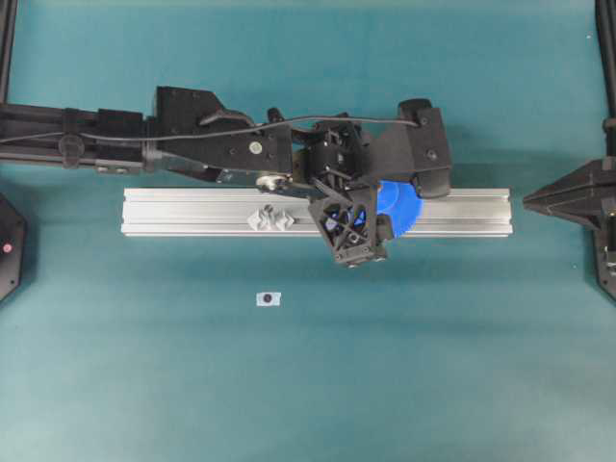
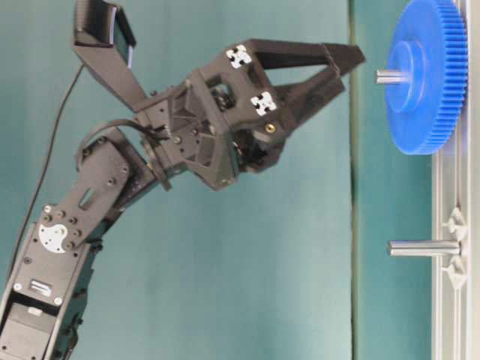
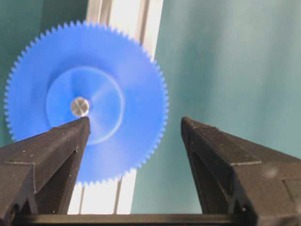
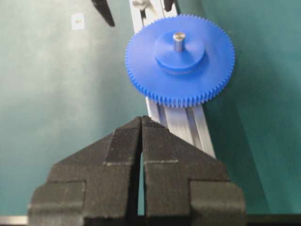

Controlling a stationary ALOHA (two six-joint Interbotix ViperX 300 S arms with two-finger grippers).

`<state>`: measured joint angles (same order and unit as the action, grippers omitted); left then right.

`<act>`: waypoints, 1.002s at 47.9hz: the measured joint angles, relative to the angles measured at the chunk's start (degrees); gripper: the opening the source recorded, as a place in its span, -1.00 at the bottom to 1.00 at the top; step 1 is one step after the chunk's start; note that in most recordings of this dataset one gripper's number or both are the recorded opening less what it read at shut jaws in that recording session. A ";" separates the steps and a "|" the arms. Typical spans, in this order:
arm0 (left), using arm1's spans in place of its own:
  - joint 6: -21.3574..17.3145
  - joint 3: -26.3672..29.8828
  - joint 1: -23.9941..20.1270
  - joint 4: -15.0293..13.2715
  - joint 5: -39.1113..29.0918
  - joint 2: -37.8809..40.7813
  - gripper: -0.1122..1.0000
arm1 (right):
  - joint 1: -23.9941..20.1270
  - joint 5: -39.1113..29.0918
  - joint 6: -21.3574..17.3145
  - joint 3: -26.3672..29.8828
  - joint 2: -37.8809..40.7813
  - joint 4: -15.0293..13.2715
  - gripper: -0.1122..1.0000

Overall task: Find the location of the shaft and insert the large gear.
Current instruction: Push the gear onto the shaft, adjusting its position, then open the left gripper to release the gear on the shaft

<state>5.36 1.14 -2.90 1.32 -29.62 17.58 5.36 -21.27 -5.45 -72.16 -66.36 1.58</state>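
The large gear [image 4: 181, 61], a bright blue toothed disc, lies flat on the aluminium rail [image 4: 181, 125], threaded over a grey shaft [image 4: 178, 41] that pokes up through its hub. In the table-level view the gear [image 2: 424, 75] rests against the rail with the pin tip [image 2: 390, 75] protruding. My left gripper [image 2: 354, 66] hovers just off the gear, open, with nothing between its fingers; from its wrist the gear [image 3: 87, 103] lies beyond the left finger [image 3: 56, 146]. My right gripper [image 4: 141, 117] is shut and empty, short of the gear.
A second bare pin [image 2: 424, 247] stands between clear brackets [image 1: 272, 219] further left along the rail [image 1: 192, 212]. A small white tag [image 1: 269, 299] lies on the teal mat in front of the rail. The right arm [image 1: 577, 202] sits at the right edge.
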 measured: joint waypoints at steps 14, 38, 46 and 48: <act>-0.18 -0.09 -1.05 0.00 0.00 -0.18 0.60 | 0.00 0.09 0.09 0.00 0.00 0.00 -0.79; -0.62 -5.54 -1.32 0.00 -0.09 -7.65 0.60 | 0.00 -0.09 0.00 0.00 -1.49 0.00 -0.79; -0.70 -8.79 -1.32 0.00 -0.09 -10.81 0.59 | 0.00 -0.44 0.09 0.00 -1.76 0.00 -0.79; -0.70 -9.76 -1.32 0.00 -0.09 -11.43 0.59 | 0.00 -0.53 0.00 0.00 -1.67 0.00 -0.79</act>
<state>4.66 -8.61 -4.22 1.32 -29.71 6.15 5.36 -21.80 -5.45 -72.16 -68.03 1.58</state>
